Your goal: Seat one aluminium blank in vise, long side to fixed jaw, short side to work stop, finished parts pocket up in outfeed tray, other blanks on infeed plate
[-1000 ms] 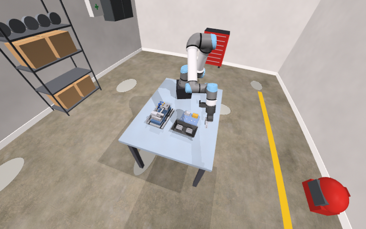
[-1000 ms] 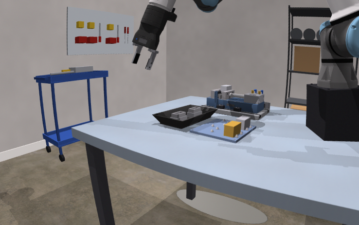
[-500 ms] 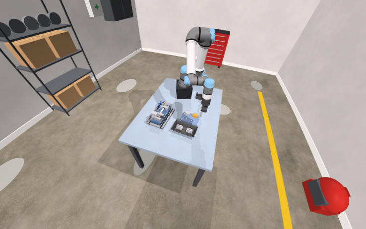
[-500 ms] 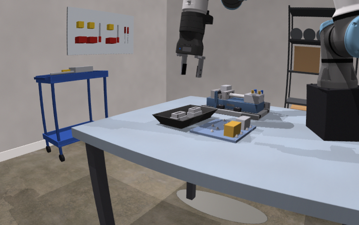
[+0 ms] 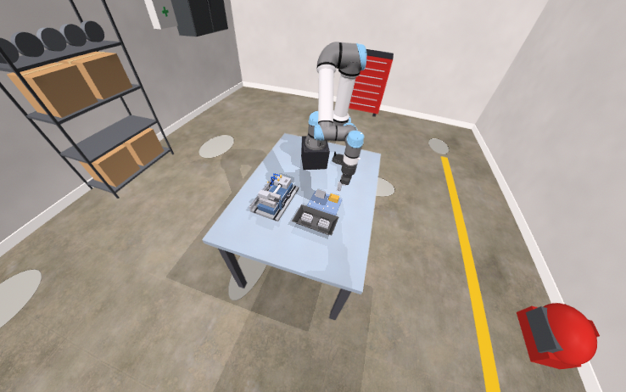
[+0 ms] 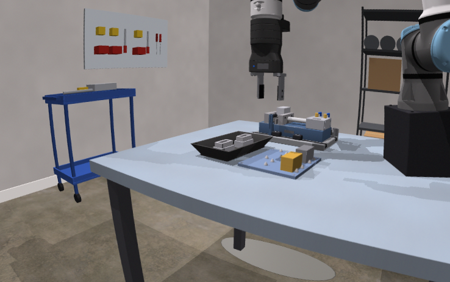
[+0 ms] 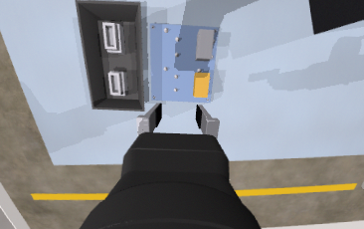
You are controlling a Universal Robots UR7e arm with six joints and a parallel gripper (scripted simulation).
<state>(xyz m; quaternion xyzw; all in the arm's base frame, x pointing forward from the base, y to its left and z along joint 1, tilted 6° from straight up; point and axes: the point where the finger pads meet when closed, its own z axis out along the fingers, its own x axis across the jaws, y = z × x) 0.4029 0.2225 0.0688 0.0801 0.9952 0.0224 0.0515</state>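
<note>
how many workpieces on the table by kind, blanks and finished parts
aluminium blanks: 1, grey block on the infeed plate
brass blanks: 1, yellow block on the same plate
finished parts: 2, and, both in the outfeed tray
total: 4

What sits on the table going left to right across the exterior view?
Outfeed tray with two finished parts, then the infeed plate with the brass blank and aluminium blank, then the arm's black pedestal.

Arm folded, gripper (image 6: 270, 86) pointing down, jaws wide
</note>
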